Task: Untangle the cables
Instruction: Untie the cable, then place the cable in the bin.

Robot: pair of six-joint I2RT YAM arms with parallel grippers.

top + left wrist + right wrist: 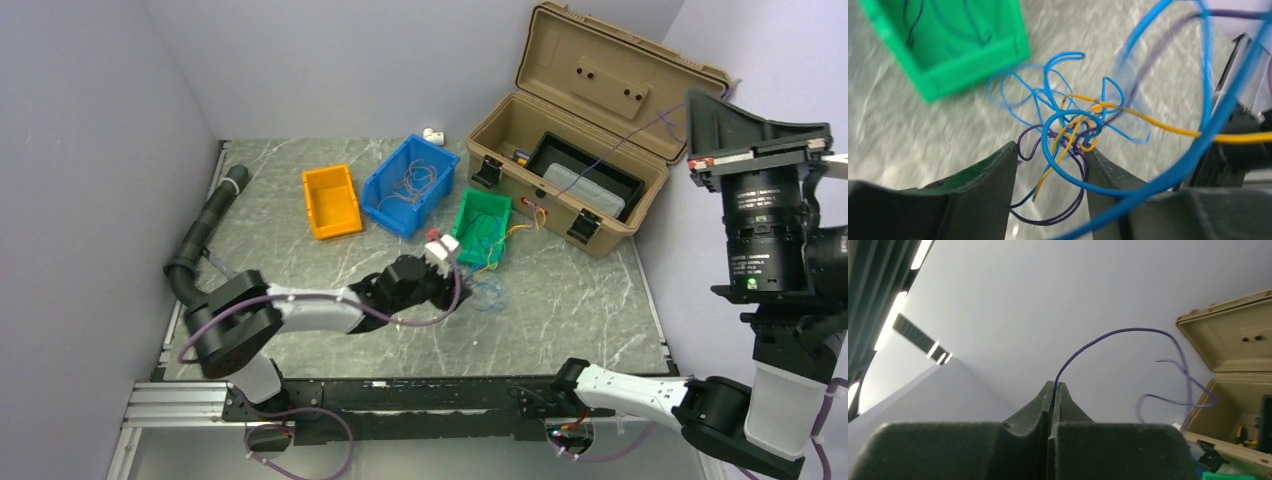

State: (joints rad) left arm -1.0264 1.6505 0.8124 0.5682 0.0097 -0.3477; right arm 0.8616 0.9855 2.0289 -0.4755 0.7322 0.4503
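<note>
While the knotted cables hang just beside the green bin, straddled by the open, empty left gripper, a purple strand is pinched in the closed right gripper well above it, so pulling-apart is judged underway, with the cables to be pinned next.

no legible text, no labels, no numbers

Your left tool sits mid tabletop, just beside green bin; cables hang nr it, tan case at far-right corner.
</note>
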